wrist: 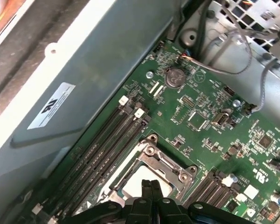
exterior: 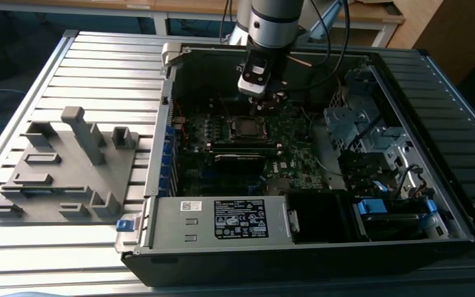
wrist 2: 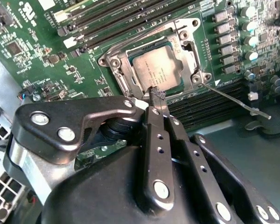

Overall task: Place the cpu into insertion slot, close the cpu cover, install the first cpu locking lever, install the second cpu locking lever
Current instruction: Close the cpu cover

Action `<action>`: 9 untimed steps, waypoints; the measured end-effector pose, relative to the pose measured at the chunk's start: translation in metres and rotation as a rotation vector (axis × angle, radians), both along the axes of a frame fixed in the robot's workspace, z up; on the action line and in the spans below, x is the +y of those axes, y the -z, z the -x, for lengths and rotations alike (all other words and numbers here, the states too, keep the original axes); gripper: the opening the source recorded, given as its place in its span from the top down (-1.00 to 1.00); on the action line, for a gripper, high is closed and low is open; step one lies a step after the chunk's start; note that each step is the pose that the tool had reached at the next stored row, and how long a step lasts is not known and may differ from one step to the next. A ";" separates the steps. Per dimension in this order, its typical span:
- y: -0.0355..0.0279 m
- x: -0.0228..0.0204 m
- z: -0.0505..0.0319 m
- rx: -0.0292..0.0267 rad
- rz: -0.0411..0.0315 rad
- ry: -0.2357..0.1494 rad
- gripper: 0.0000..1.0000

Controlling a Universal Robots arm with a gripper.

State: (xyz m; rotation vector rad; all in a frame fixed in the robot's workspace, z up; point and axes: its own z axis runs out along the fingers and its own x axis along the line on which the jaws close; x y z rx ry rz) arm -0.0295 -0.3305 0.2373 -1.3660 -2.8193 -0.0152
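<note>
One gripper [wrist 2: 157, 95] nudging the edge of the cpu cover [wrist 2: 122, 69]
Jaws pressed together, gripping nothing, it is hovering at twelve o'clock of the socketed cpu [exterior: 244, 127] in the exterior view; slipping could be scratching the chip

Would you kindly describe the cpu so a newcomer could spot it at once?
Inside the open computer case, find the green motherboard. Beside its long black memory slots sits a square silvery frame. The cpu is the flat, dull grey square inside that frame, unlike the small dark chips around it.
</note>
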 end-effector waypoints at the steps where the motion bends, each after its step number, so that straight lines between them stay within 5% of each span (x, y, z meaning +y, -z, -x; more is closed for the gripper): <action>1: 0.0000 0.0000 0.0000 0.0000 0.0000 -0.011 0.80; 9: 0.0000 0.0000 0.0000 -0.0001 0.0000 -0.093 0.80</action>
